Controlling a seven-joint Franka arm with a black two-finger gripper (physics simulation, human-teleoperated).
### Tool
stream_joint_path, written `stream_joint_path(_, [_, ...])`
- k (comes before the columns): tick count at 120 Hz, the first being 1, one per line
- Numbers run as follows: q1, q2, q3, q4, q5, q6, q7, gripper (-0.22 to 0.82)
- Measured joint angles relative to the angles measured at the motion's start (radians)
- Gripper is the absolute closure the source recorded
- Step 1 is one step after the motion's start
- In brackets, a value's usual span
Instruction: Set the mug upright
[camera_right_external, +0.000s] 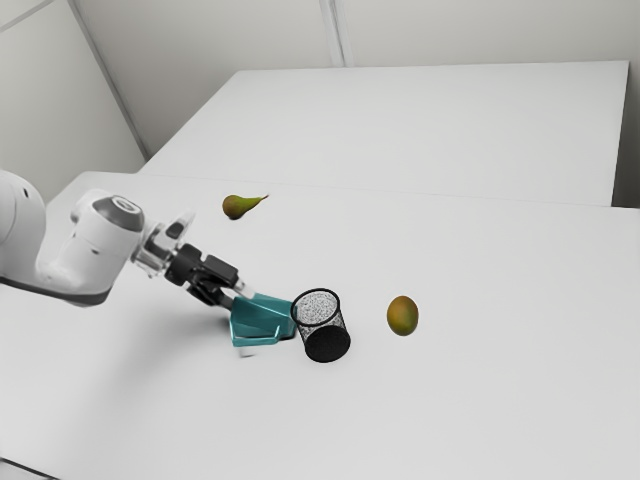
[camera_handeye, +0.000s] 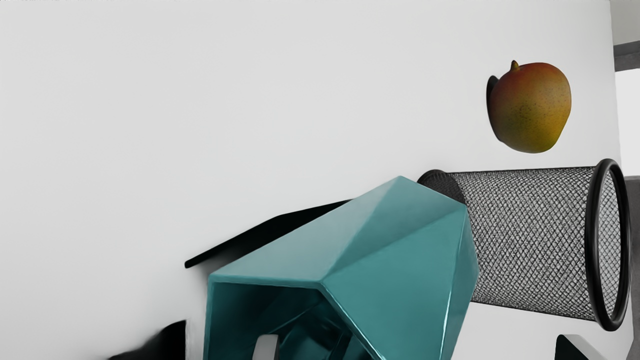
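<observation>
1. Jaws: my gripper (camera_right_external: 240, 300) is at the mouth of the mug (camera_right_external: 262, 318), and my jaws stand apart.
2. Finger placement: one fingertip (camera_handeye: 266, 347) is within the mug's mouth; the other fingertip (camera_handeye: 580, 347) is outside the mug, on its upper side. Bare space separates the outer fingertip from the mug's wall.
3. Mug: the teal, faceted mug lies on its side, not upright. Its mouth faces me and its closed end points away.
4. Mesh cup: the black mesh cup (camera_right_external: 326, 345) stands upright just beside the mug's closed end. I cannot tell whether the two touch.
5. Fruit: the mango (camera_right_external: 402, 315) rests on the worktop (camera_right_external: 480, 400), toward the exterior view's right from the mesh cup. The pear (camera_right_external: 238, 207) lies well apart from the mug, farther back in the exterior view.
</observation>
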Motion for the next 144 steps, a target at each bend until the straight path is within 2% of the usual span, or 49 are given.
stream_joint_path(11, [0.001, 0.011, 0.0, -0.002, -0.022, -0.009, 0.013, 0.01])
stream_joint_path(21, [0.012, 0.018, 0.0, -0.005, -0.033, -0.027, 0.024, 0.06])
stream_joint_path(62, [0.02, 0.035, -0.001, -0.002, -0.043, -0.063, 0.068, 0.48])
stream_joint_path(76, [0.02, 0.033, -0.003, 0.0, -0.043, -0.068, 0.081, 0.58])
stream_joint_path(115, [0.017, 0.02, -0.005, 0.002, -0.042, -0.091, 0.113, 0.7])
stream_joint_path(144, [0.011, 0.013, -0.008, 0.012, -0.033, -0.099, 0.128, 0.74])
